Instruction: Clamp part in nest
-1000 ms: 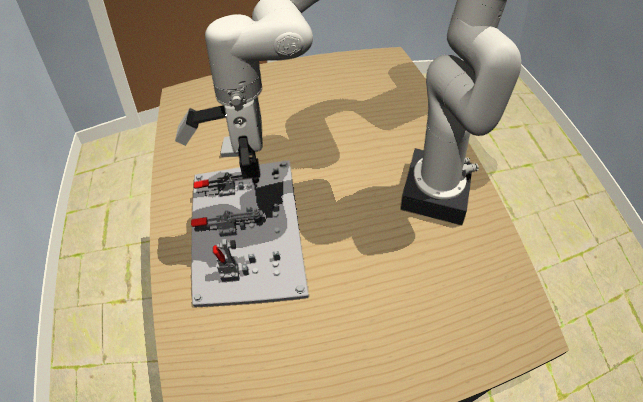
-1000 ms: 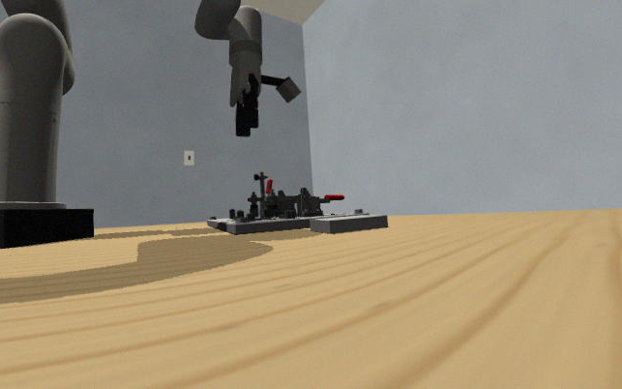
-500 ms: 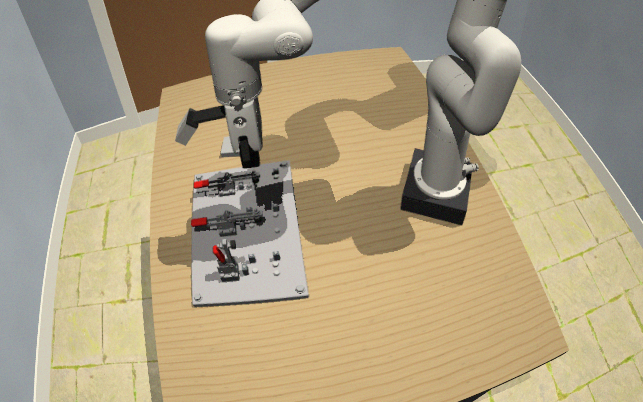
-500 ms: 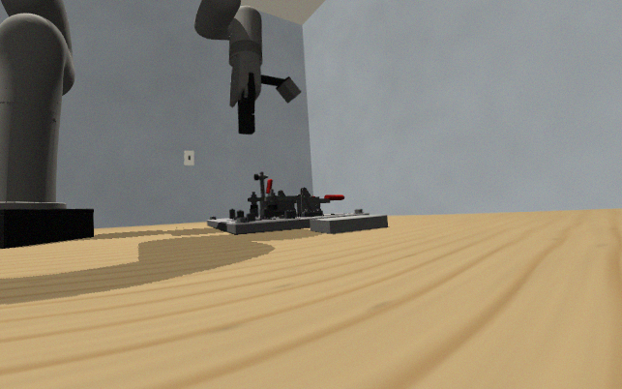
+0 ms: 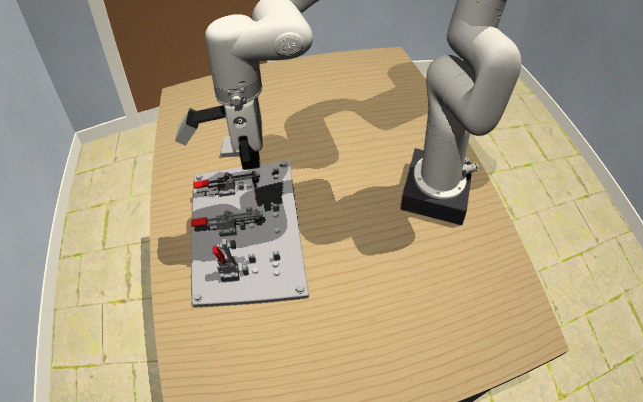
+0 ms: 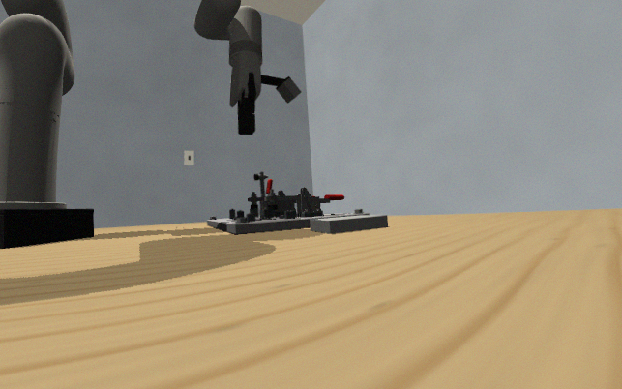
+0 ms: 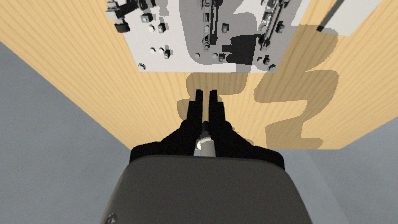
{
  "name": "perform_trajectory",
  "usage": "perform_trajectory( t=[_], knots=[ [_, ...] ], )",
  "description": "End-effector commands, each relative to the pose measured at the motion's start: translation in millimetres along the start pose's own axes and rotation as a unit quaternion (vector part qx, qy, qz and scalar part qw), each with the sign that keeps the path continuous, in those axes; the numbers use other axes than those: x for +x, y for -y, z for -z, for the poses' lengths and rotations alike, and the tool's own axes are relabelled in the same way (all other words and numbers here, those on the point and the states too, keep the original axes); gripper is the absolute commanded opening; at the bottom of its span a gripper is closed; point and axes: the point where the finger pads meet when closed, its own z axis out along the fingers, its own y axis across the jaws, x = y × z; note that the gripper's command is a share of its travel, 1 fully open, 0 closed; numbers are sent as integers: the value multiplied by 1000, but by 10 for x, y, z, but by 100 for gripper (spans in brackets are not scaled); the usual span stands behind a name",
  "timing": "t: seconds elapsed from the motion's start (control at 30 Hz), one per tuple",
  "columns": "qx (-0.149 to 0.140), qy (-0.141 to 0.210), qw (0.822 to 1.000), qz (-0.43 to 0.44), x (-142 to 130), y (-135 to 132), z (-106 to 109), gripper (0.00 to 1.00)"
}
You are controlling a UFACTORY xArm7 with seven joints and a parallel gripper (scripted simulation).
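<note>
Part (image 5: 227,147), a flat grey slab, lies on the wooden tabletop (image 5: 414,300) just beside the fixture plate (image 5: 284,280), off the short edge farthest from the plate's upright clamp handle (image 5: 219,254). The white arm (image 5: 234,60) reaches down over that same short edge. On the plate, two other red clamp handles (image 5: 202,183) (image 5: 199,222) lie flat. The claw (image 7: 206,92) hangs well above the plate's edge, black fingers nearly shut with nothing between them.

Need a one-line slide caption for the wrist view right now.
Wrist view: gripper hangs with jaws nearly shut and empty over the wooden table, just short of the clamp fixture plate.
</note>
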Motion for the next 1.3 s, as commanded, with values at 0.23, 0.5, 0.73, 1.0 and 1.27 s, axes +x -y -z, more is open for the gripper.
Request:
perform_trajectory(
  t=[0.23,0.5,0.73,1.0,1.27],
  knots=[
    [0,-2,1000,0,13,2,15,100],
    [0,-2,1000,0,13,2,15,100],
    [0,-2,1000,0,13,2,15,100],
    [0,-2,1000,0,13,2,15,100],
    [0,-2,1000,0,13,2,15,47]
  ],
)
